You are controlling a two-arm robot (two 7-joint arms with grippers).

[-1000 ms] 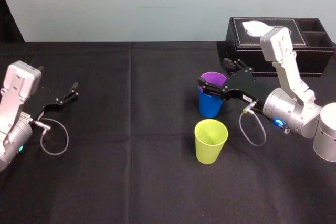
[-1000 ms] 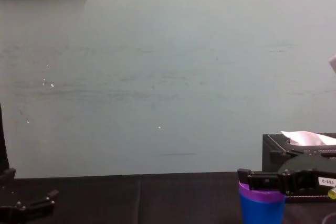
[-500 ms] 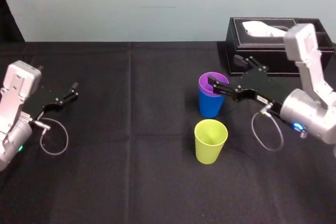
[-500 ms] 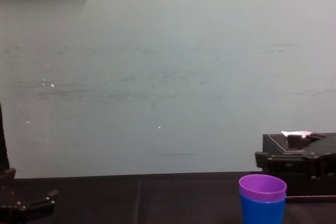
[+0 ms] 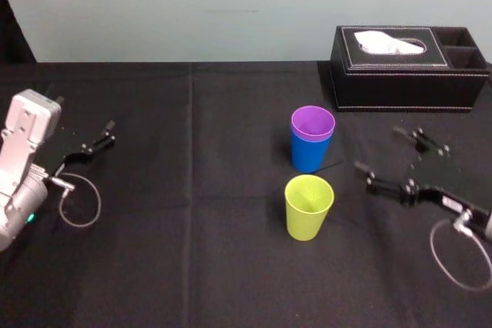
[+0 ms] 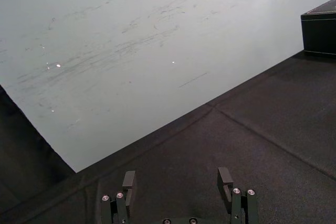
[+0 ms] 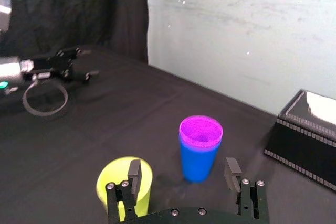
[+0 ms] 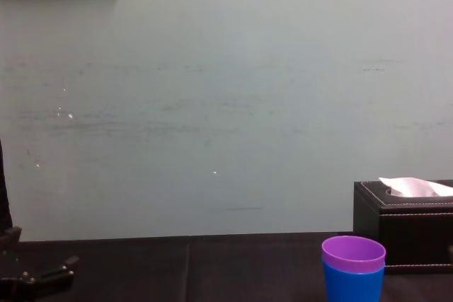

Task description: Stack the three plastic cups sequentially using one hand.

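Observation:
A purple cup sits nested inside a blue cup at the table's middle; this stack also stands in the chest view, purple cup in blue cup. A yellow-green cup stands upright just in front of them. My right gripper hovers open to the right of the cups, apart from both, nothing between its fingers. From the right wrist view, the right gripper faces the purple cup, the blue cup and the yellow-green cup. My left gripper rests open at the far left.
A black tissue box with white tissue stands at the back right, behind the right gripper. A black cloth covers the table, with a pale wall behind. In the left wrist view, the left gripper is over bare cloth.
My right gripper has drawn back from the purple cup's rim to the right and toward the table's front. The purple-in-blue stack now stands free. The left arm has not moved.

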